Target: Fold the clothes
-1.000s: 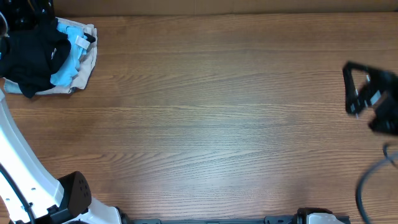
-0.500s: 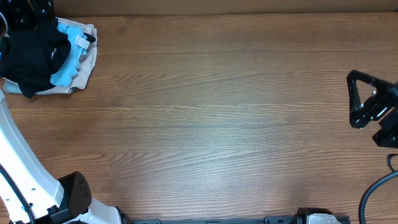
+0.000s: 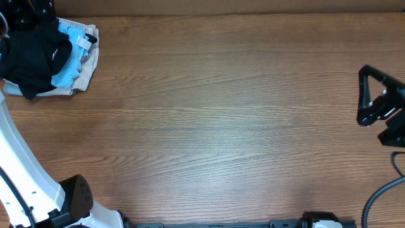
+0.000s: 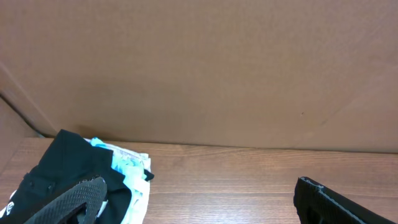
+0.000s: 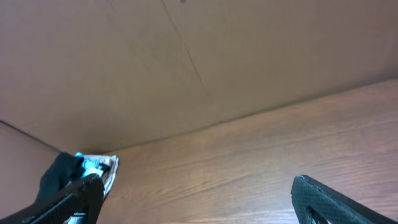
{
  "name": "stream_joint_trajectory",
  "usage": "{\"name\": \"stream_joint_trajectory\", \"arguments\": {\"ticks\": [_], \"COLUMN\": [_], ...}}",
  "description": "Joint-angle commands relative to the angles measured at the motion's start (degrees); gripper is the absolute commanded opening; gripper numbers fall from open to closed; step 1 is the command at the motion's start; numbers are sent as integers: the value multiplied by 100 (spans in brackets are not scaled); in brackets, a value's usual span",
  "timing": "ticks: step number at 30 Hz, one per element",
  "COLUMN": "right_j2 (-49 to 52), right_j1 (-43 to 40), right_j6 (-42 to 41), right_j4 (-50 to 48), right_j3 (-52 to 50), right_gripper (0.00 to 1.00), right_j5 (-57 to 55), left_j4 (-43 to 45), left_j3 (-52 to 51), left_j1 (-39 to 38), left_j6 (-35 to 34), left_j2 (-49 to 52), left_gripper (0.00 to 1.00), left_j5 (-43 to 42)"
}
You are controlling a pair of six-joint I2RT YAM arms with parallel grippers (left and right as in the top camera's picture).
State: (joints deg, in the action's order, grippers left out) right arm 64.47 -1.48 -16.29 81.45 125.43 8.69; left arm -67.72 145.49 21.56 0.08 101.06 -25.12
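Note:
The black shirt (image 3: 30,58) lies crumpled on top of a pile at the table's far left corner. It also shows in the left wrist view (image 4: 62,163) and small in the right wrist view (image 5: 59,171). My left gripper (image 4: 205,210) is open and empty, and its left finger overlaps the shirt's edge in that view. My right gripper (image 3: 374,100) is open and empty at the table's right edge, far from the pile; its fingers show wide apart in the right wrist view (image 5: 199,210).
A light blue garment (image 3: 66,71) and a beige garment (image 3: 90,62) lie under the black shirt in the same pile. A brown cardboard wall (image 4: 205,68) stands along the back edge. The left arm's white base (image 3: 25,183) sits at the front left.
My right gripper has barely moved and is still near the table's right edge. The pile and the left arm have not moved.

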Motion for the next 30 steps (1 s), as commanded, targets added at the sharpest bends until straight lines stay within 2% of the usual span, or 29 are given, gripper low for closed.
{"name": "stream_joint_trajectory", "arguments": {"ticks": [1, 10, 15, 25, 30], "right_j2": [-490, -1725, -2439, -4107, -4889], "right_j1": [-15, -13, 48, 417, 531], "right_j6": [0, -74, -522, -514, -494], "right_j4": [-463, -2262, -3609, -6343, -7243], "right_j3": [-946, -3600, -5217, -8902, -10222], "right_gripper": [100, 100, 100, 100, 100], "right_j5": [-48, -46, -44, -31, -678], "left_j4": [22, 22, 22, 22, 22], "left_j3": [-15, -15, -15, -15, -15], "left_j1": [-22, -22, -22, -22, -22], "left_j6": [-50, -50, -50, -50, -50], "left_j2": [-2, -2, -2, -2, -2], "left_gripper": [100, 100, 100, 99, 100], "left_j5": [-85, -85, -85, -83, -85]}}
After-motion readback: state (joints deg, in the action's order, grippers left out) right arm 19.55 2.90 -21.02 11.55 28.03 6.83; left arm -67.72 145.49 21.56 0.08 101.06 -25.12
